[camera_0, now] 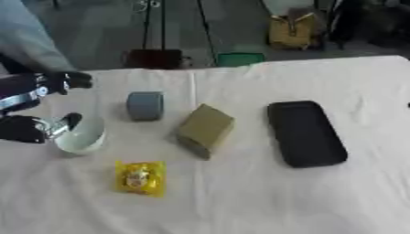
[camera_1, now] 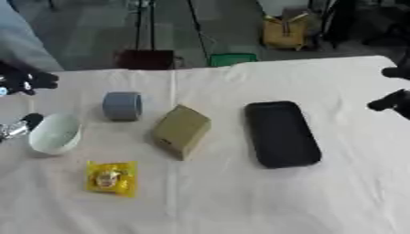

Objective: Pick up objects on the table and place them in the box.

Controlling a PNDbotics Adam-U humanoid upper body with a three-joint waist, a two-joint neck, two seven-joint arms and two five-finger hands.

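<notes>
**Closing on the white bowl at the table's left edge**

Reaching in from the left, the left hand [camera_0: 36, 107] sits at the white bowl [camera_0: 80, 136] near the left edge of the table [camera_0: 240, 201], its fingers spread above and a lower finger or thumb still well above the bowl — it looks like the start of a pickup, with the bowl not yet lifted. The fingers appear fully open, not yet pinching the rim. The black tray [camera_0: 305, 133], which seems to serve as the box, lies right of centre, well apart from the bowl.

Other things wait on the cloth: a grey roll of tape [camera_0: 145, 105] just beside the bowl toward the far edge, a tan cardboard block [camera_0: 205, 129] tilted near the middle, and a yellow packet [camera_0: 141, 178] toward the near edge, below the bowl.

Next, by my reading, the hand needs to lower and close on the rim, lift clear of the tape, and carry across over the block to the tray.

The right hand [camera_1: 392, 100] shows only as dark fingertips at the right edge in the right eye view — idle, its fingers unreadable.
</notes>
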